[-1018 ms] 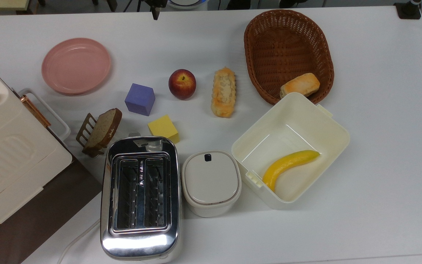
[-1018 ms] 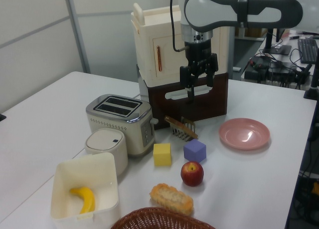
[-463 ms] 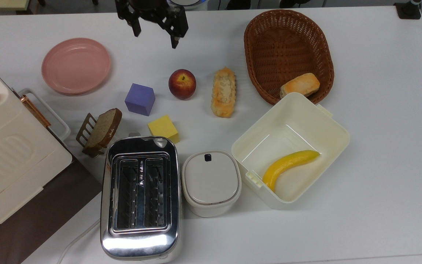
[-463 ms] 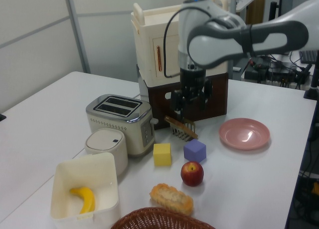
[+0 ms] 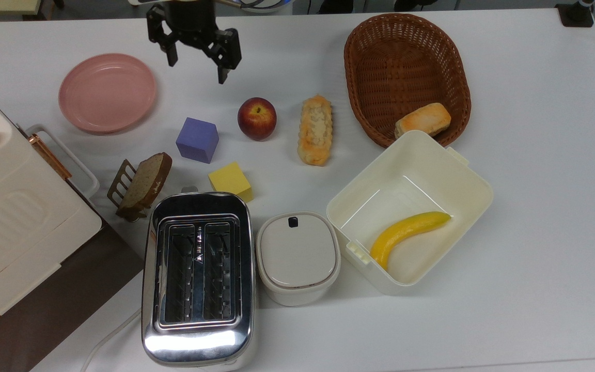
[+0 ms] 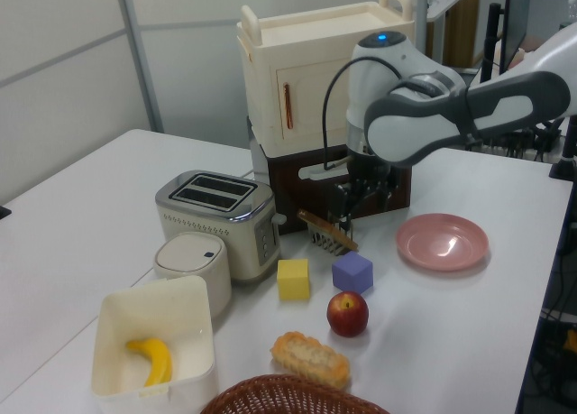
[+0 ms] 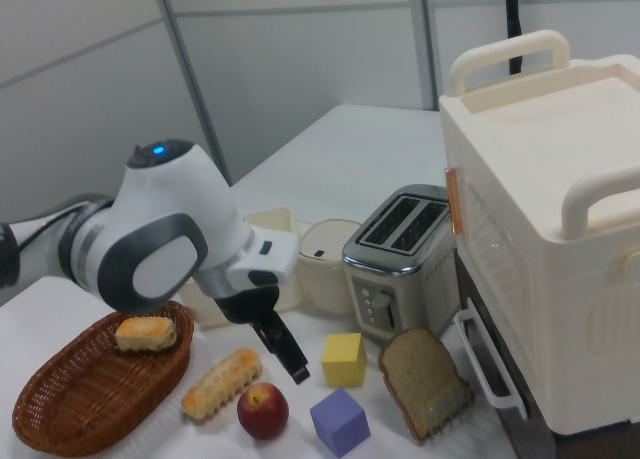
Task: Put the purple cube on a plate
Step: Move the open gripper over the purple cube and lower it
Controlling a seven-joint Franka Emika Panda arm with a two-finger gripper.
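Purple cube (image 5: 197,140) is on the white table (image 5: 535,206), free of any grip, between the apple (image 5: 257,118) and the bread slice (image 5: 145,181) in its small rack in the top view. The pink plate (image 5: 107,92) lies near the cube, up and to the top view's left, not touching it, with nothing on it.

From big to small: the cream cabinet (image 5: 13,217) stands at the top view's left edge. The toaster (image 5: 198,276) is at the bottom, with a lidded cream pot (image 5: 298,257) just beside it. The open cream box (image 5: 463,181) holds a banana (image 5: 407,233). The wicker basket (image 5: 375,57) holds a bun (image 5: 423,120). A long pastry (image 5: 315,129) lies near the apple. The yellow cube (image 5: 231,181) sits between the cube and the toaster.

The gripper (image 5: 196,64) hangs above the table, between the plate and the apple in the top view. Its fingers (image 5: 222,72) are spread apart and hold nothing.
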